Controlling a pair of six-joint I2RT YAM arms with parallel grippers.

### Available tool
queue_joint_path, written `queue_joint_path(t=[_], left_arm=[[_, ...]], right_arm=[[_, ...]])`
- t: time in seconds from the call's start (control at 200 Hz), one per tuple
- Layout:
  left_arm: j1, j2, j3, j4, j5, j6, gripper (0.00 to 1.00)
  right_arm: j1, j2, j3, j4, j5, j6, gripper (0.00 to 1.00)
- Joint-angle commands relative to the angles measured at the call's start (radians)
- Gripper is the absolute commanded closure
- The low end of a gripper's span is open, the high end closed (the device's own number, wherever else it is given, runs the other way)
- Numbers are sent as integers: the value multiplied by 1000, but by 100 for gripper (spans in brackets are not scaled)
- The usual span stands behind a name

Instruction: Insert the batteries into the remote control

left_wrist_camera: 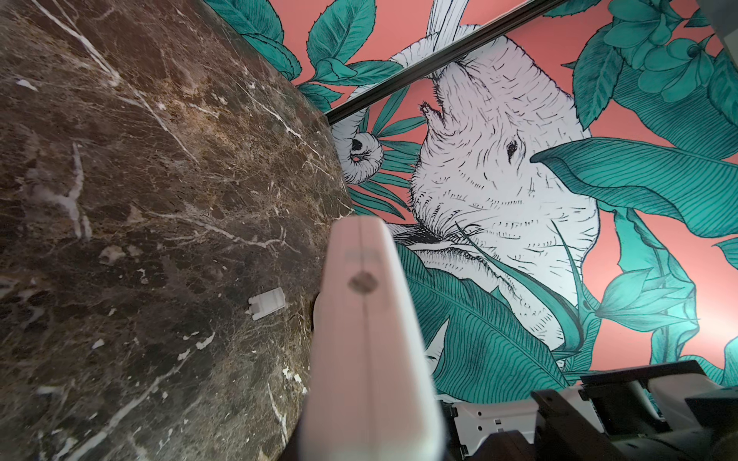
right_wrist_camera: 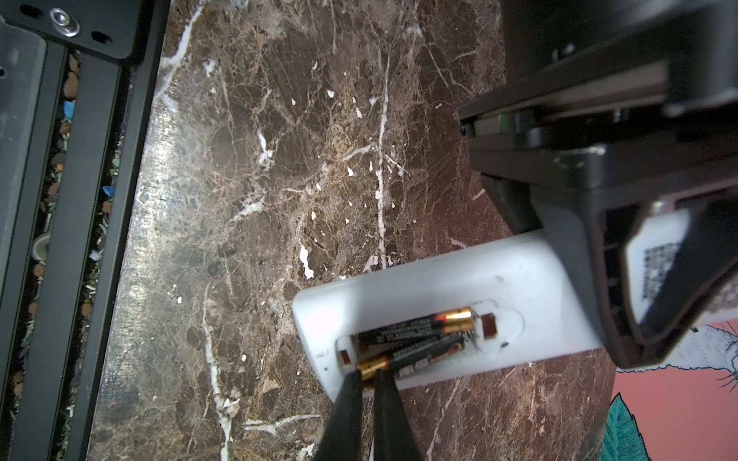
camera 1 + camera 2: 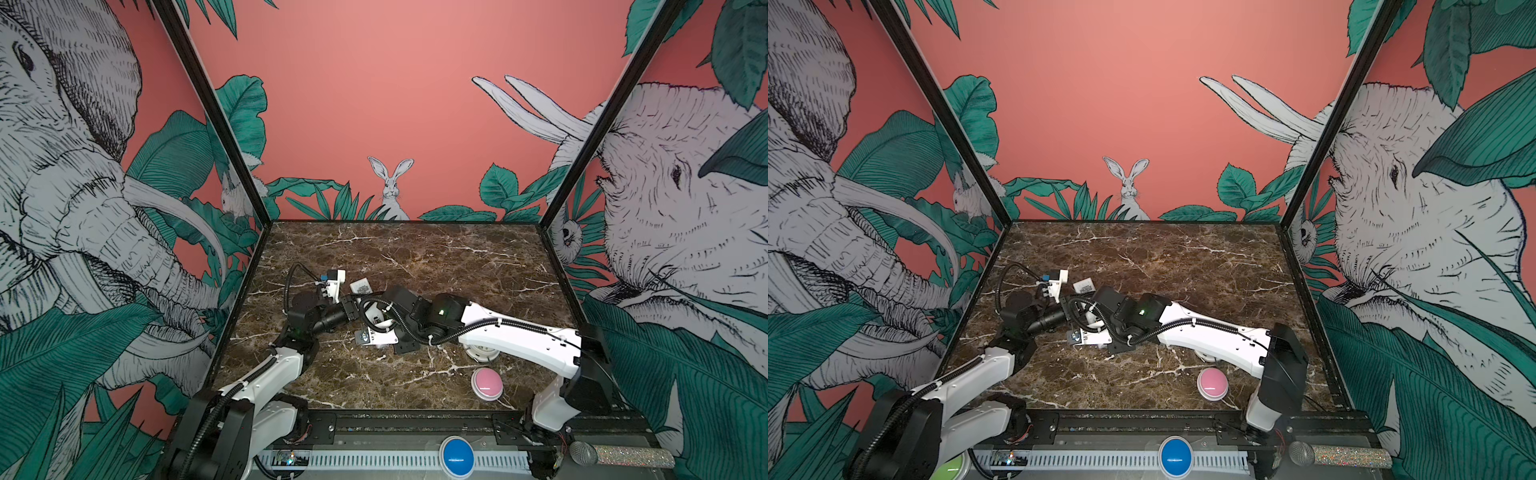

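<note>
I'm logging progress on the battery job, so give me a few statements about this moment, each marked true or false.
1. The remote control's battery compartment is uncovered, and two batteries show in it. True.
2. The cover is clipped onto the remote. False: it lies alone on the marble table.
3. The left gripper holds the remote control. True.
4. The right gripper hangs open, clear of the batteries. False: its tips are shut on the copper end of one battery.
5. A pink button sits on the marble table. True.
</note>
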Motion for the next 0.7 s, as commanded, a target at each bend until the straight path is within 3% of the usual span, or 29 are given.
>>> queue_joint_path(t=[0.0,0.695], left_arm=[[-15,-17,12,88,98,-53,100],[-14,-6,36,77,123,-42,100]], right_arm=[[2,35,20,72,18,-17,90],[-4,88,47,88,34,-52,92]])
